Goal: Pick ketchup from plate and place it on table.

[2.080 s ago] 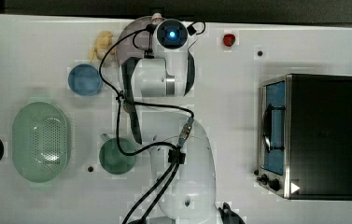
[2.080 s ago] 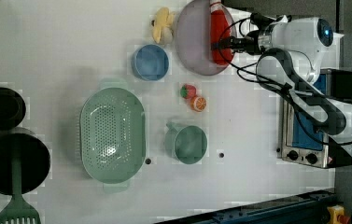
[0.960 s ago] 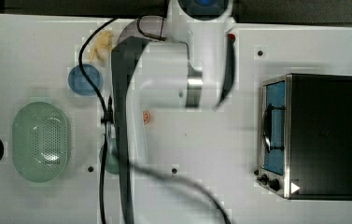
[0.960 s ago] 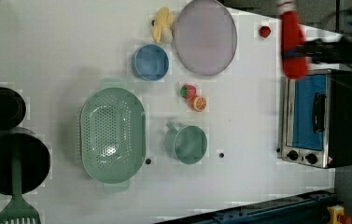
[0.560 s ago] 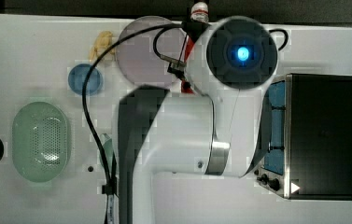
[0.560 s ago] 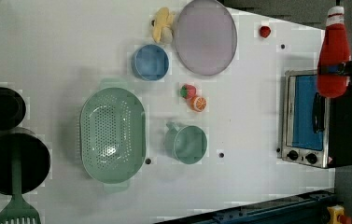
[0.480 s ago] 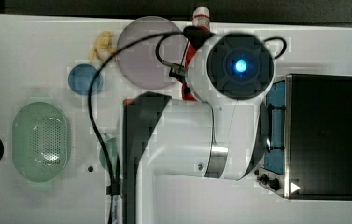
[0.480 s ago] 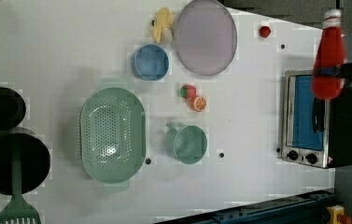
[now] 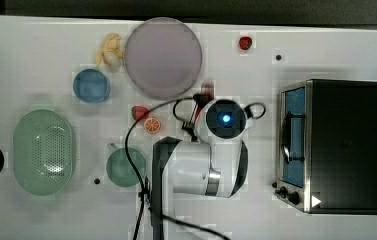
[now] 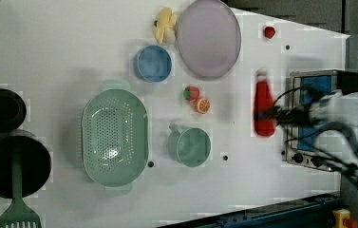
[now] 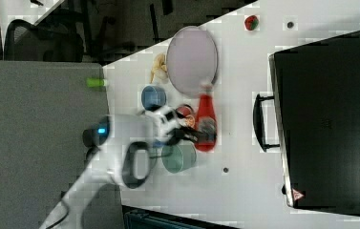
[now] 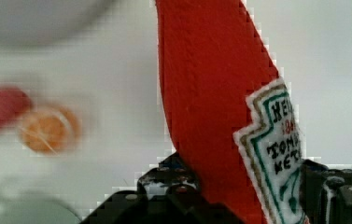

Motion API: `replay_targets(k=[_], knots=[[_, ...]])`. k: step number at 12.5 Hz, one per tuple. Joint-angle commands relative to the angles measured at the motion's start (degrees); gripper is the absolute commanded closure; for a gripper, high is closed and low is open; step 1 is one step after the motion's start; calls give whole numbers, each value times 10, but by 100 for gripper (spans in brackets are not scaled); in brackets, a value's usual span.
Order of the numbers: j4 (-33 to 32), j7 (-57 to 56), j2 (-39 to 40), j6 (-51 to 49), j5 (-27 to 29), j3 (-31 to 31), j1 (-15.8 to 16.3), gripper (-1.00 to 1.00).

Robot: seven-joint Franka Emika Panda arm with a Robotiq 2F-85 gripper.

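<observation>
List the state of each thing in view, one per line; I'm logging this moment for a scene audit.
ketchup: off the plate, held in the gripper over the table.
plate: bare.
blue bowl: upright, looks empty.
green basket: upright, looks empty.
green cup: upright, opening up.
toaster oven: door closed.

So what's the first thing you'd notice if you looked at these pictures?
The bright red ketchup bottle jumps out: the fingers grip its lower end, and it sits between the oven and the orange slice in the left view. Next comes the big lilac plate, bare, near the top view's top edge.
</observation>
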Motion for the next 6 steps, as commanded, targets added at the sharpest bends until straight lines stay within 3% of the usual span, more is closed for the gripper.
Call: replay_targets(k=[1, 5, 6], knots=[[2, 28, 13, 47, 5, 6, 2, -17], [2, 28, 59, 121, 5, 7, 3, -17], [1, 28, 60, 133, 5, 7, 3, -25]])
